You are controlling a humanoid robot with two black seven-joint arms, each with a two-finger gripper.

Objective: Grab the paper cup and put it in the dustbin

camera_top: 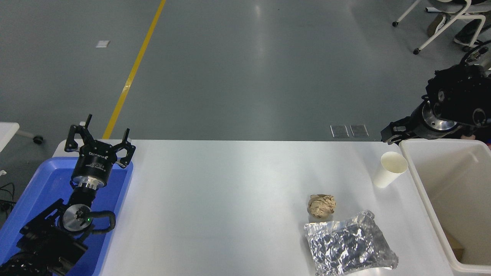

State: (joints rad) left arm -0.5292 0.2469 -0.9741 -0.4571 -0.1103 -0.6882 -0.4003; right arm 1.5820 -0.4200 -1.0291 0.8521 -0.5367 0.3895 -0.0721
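The paper cup (389,168) is small, white and upright on the white table, just left of the dustbin. The dustbin (422,184) is a large off-white tub at the table's right end, cut off by the picture's edge. My right gripper (394,134) is at the right edge, beyond the dustbin's far left corner, up and to the right of the cup and apart from it. It is seen side-on and holds nothing that I can see. My left gripper (99,143) is parked open and empty over the blue tray at the lower left.
A crumpled brown paper ball (322,205) and a crinkled silver foil bag (349,243) lie near the table's front, left of the dustbin. A blue tray (30,191) is at the left end. A brown scrap (456,247) lies inside the dustbin.
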